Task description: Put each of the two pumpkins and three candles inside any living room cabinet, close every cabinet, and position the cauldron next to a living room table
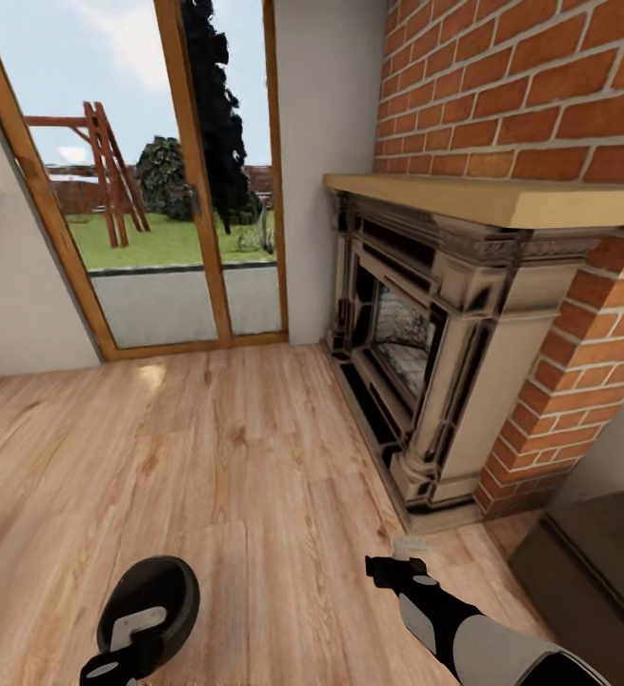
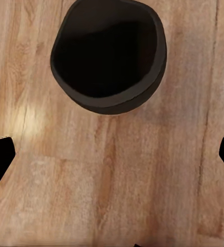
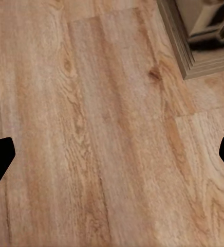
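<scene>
The matte black cauldron (image 1: 151, 602) stands on the plank floor at the lower left of the head view. Its wide dark mouth (image 2: 108, 55) faces the left wrist camera. My left gripper (image 1: 119, 659) hovers over its near side, open, with both fingertips spread wide and only floor between them (image 2: 112, 154). My right gripper (image 1: 395, 569) is open above bare floor (image 3: 112, 154), close to the fireplace base. A corner of the low dark-brown cabinet (image 1: 597, 562) shows at the lower right. The pumpkins, candles and table are out of view.
The brick-and-stone fireplace (image 1: 426, 362) with its tan mantel (image 1: 502, 195) fills the right side. A wood-framed glass door (image 1: 173, 191) to the garden stands ahead on the left. Light plank floor (image 1: 235, 457) stretches between them.
</scene>
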Robot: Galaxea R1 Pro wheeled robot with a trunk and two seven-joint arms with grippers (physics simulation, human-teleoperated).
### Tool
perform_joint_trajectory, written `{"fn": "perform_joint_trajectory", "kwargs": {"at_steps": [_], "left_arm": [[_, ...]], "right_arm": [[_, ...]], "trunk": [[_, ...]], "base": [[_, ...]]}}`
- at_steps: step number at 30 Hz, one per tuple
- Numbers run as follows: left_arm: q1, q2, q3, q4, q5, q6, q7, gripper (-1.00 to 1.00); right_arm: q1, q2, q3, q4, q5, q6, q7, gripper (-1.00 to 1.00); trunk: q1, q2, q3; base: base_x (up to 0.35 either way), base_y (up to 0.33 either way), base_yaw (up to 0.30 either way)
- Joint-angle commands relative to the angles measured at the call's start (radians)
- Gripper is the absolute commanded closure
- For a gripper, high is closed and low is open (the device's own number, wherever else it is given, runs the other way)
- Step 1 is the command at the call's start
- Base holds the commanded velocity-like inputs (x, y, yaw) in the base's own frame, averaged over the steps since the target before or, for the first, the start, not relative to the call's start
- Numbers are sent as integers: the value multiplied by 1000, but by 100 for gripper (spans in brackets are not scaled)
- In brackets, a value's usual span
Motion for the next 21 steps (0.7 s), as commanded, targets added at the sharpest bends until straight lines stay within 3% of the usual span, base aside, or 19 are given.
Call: {"fn": "perform_joint_trajectory", "kwargs": {"at_steps": [1,13,21], "left_arm": [[-1,2,-9,-2,7,5,9,-100],[0,-1,-10,-2,6,5,-2,-100],[0,-8,-11,0,4,2,-4,-100]], "right_arm": [[-1,0,9,0,-9,-3,-4,-100],[-1,0,9,-1,-9,-3,-4,-100],[-1,0,9,0,-9,-3,-3,-100]], "trunk": [[-4,7,2],[-50,91,40],[-50,91,40]], "base": [[0,0,286],[0,0,286],[0,0,286]]}}
